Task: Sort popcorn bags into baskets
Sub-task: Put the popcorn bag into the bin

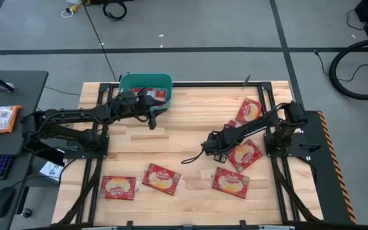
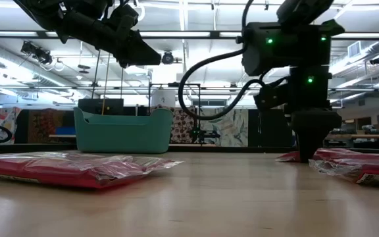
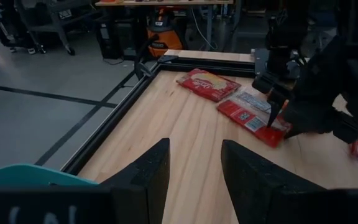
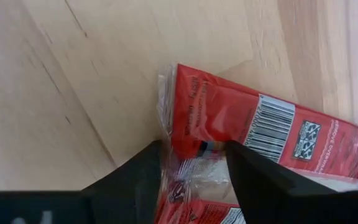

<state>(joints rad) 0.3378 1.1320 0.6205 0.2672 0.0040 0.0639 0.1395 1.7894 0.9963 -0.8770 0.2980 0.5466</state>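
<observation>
While the left claw (image 3: pixel 194 180) hangs open beside the teal basket (image 1: pixel 145 81), the right claw (image 4: pixel 194 171) straddles a half-hidden popcorn bag (image 4: pixel 260 134).

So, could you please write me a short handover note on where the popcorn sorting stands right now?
Left gripper: open and empty, hanging just in front of the teal basket.
Right gripper: down at the table, fingers astride the edge of a popcorn bag, not yet lifted.
Done: at least one red bag shows inside the basket.
Left: six bags on the wood, namely three along the near edge and three on the right side, including the one at the right gripper. More packets lie on the side desk.
</observation>
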